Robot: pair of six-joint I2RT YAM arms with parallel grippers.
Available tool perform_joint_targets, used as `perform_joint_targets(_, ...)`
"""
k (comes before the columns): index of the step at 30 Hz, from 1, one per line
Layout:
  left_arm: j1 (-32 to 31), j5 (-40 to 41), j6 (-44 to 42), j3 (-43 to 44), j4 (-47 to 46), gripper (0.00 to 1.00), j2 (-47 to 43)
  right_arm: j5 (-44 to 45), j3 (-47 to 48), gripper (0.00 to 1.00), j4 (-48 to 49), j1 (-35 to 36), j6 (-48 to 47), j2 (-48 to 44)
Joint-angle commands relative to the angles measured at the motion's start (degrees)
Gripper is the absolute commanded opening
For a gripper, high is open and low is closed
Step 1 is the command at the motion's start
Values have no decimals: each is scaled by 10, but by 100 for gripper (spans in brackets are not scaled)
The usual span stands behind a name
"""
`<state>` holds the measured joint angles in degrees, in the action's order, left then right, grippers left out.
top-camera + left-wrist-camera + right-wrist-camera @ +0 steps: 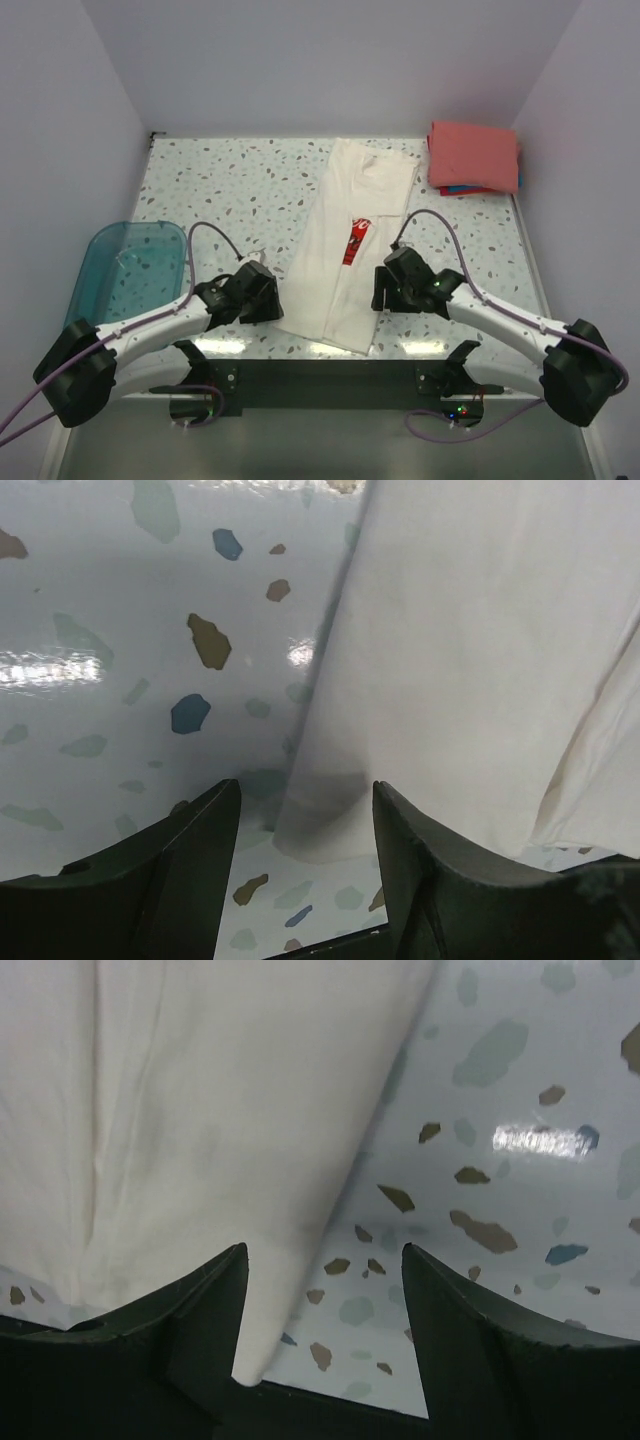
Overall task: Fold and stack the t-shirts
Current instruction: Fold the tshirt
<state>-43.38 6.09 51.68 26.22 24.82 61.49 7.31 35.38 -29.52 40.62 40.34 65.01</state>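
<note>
A cream-white t-shirt [345, 250] with a red-and-white print lies folded lengthwise in a long strip down the middle of the table. A folded coral-red shirt [474, 155] sits at the back right on a blue edge [468, 190]. My left gripper [268, 300] is open at the strip's near left corner; the cloth corner [320, 825] lies between its fingers. My right gripper [380, 290] is open at the near right corner; the cloth's corner [270, 1310] lies by its left finger [215, 1300].
A translucent teal tub [128, 270] stands at the left edge. The speckled table [230, 185] is walled on three sides. The table's near edge [320, 355] runs just below the shirt's hem.
</note>
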Motion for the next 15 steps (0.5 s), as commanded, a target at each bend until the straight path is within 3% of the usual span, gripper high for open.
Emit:
perform_joint_targets(1, -19, -24, 30, -20, -21, 60, -8, -46, -41, 65, -42, 9, 82, -72)
perform_joint_targets(6, -34, -34, 37, -28, -17, 59, 7, -95, -84, 61, -63, 20, 130, -130)
perform_joint_targets(15, -50, -32, 43, -32, -2, 52, 25, -129, -116, 61, -31, 82, 192, -97)
